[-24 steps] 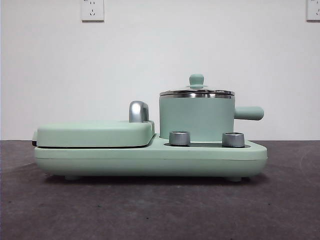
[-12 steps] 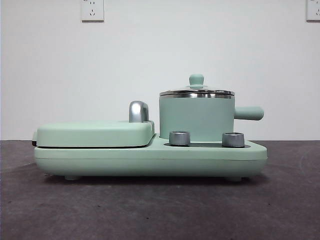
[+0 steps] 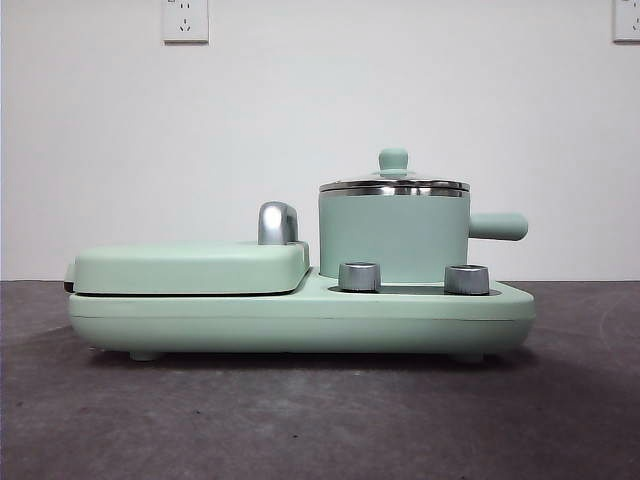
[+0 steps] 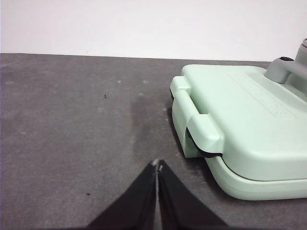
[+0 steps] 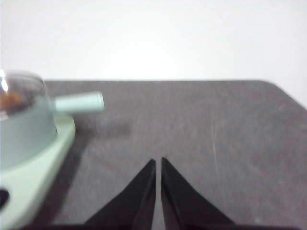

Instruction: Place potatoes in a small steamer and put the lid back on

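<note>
The small steamer [image 3: 393,238] stands on the right half of the mint-green appliance base [image 3: 300,320], its stubby handle [image 3: 497,226] pointing right. The glass lid [image 3: 393,183] with its mint knob sits on the steamer. Through the lid in the right wrist view, an orange-brown potato [image 5: 9,99] shows inside the steamer [image 5: 24,129]. My right gripper [image 5: 158,163] is shut and empty over the dark table, to the side of the steamer's handle [image 5: 79,102]. At the appliance's other end my left gripper [image 4: 157,165] is shut and empty, beside the griddle cover [image 4: 240,115]. Neither gripper shows in the front view.
The flat griddle cover [image 3: 190,266] with a chrome handle [image 3: 277,222] lies on the left of the base. Two steel knobs [image 3: 360,276] [image 3: 466,279] sit at the front. Dark table [image 3: 300,420] runs all round; a white wall stands behind.
</note>
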Robot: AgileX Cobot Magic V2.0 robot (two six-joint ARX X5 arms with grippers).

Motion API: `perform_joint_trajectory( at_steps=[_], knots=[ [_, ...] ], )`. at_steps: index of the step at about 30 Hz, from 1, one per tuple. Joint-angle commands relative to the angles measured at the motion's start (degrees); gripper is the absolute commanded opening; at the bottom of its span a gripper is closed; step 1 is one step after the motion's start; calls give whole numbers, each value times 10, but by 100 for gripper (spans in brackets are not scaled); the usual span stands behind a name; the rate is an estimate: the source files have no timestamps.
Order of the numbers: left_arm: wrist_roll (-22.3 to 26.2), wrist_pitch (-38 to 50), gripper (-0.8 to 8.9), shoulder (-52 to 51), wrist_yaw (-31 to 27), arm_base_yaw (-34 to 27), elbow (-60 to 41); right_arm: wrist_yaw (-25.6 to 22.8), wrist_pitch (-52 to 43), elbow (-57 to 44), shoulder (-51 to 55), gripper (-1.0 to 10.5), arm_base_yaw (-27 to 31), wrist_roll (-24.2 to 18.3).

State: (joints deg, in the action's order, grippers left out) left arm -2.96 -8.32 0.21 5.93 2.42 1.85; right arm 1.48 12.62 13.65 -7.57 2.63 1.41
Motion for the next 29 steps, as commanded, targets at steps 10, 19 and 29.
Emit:
perform_joint_trajectory(
  at_steps=[10, 19, 29],
  knots=[
    [4, 6, 5, 0, 0, -1, -10, 0, -48, -125, 53, 16, 0, -10],
    [4, 6, 5, 0, 0, -1, -10, 5, -45, -130, 74, 16, -1, -10],
    [4, 6, 5, 0, 0, -1, -10, 34, -36, -130, 74, 16, -1, -10]
  ],
)
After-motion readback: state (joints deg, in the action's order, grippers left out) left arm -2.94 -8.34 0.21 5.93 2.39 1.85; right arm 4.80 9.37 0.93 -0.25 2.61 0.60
